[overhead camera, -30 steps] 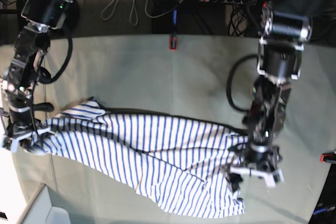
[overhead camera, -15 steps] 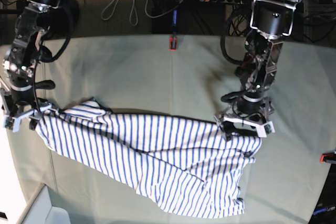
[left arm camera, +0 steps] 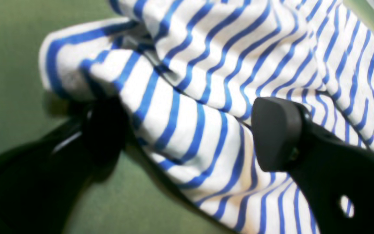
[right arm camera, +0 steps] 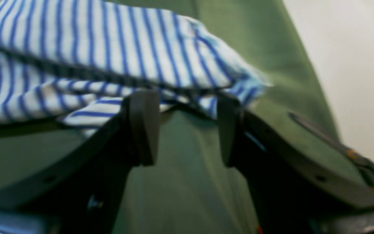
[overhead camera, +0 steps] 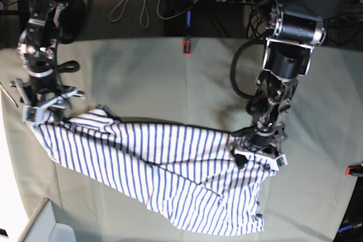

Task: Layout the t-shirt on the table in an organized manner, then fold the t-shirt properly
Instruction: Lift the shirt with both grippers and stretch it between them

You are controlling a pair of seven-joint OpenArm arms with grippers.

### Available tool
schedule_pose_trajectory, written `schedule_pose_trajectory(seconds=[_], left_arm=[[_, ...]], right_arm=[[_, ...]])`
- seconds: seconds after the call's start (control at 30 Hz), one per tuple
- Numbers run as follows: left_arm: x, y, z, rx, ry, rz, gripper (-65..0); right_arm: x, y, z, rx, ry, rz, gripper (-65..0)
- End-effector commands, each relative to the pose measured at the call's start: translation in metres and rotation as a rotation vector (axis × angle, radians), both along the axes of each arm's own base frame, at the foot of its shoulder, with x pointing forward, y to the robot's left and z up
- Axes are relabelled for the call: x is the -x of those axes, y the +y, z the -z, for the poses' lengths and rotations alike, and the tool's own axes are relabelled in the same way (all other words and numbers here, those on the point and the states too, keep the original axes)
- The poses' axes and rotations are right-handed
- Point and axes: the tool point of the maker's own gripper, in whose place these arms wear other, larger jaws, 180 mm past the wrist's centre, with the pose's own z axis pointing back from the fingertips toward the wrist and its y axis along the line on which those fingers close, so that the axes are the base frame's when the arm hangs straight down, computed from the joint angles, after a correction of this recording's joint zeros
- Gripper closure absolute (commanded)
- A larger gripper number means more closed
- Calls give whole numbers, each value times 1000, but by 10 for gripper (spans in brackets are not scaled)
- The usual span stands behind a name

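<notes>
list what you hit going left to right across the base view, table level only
right gripper → t-shirt → left gripper → bare table

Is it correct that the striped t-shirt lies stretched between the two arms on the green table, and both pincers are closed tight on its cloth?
Not quite. The t-shirt does lie between the arms on the table, but both pincers are open: the wrist views show the left pincer and right pincer with jaws apart.
</notes>
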Motion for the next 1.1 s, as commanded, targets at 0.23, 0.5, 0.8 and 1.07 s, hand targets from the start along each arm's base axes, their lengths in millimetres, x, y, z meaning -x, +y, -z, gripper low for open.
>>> schedule_pose_trajectory(seconds=[0.23, 0.5, 0.8, 1.07], left_arm=[[-18, 3, -23, -5, -66, -1, -5], [-1, 18, -43, -5, -150, -7, -1], [55, 57, -69, 36, -235, -23, -1], [72, 67, -57, 31, -200, -31, -1]], right_arm=[[-24, 29, 43, -59, 82, -79, -299], [-35, 35, 63, -96, 123, -77, -366], [-36, 78, 70, -97, 146, -194, -408], [-35, 112, 90, -105, 206, -284, -408]])
